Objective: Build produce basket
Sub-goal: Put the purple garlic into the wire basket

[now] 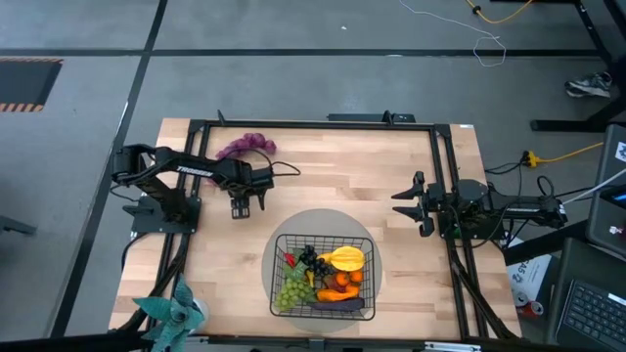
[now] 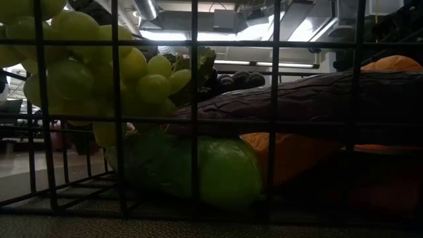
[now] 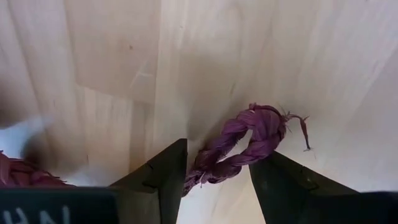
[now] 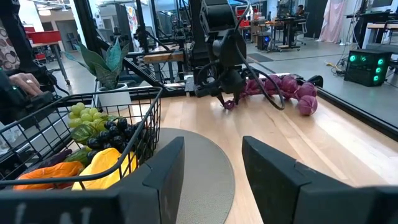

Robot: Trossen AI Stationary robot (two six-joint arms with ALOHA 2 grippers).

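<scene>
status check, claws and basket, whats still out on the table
Left claw open, straddling the purple onions' stem. Right claw open, idle at table's right side. Basket on grey mat, loaded with produce. Nothing in the way.

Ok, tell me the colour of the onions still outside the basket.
Purple onions, clearest in the right wrist view.

One basket [image 1: 324, 277], lower centre of the high view, on one round grey mat [image 1: 323, 217]. Inside: one bunch of green grapes [image 1: 290, 291], one bunch of dark grapes [image 1: 311, 260], one yellow squash, one red chili [image 1: 289, 259], one eggplant [image 1: 337, 305]; orange pieces [image 1: 339, 285] too crowded to count. Outside, upper left on the counter [image 1: 333, 166]: one string of purple onions [image 1: 246, 147]. One teal plant [image 1: 172, 313], lower left corner. Two arms, left and right of frame.
</scene>
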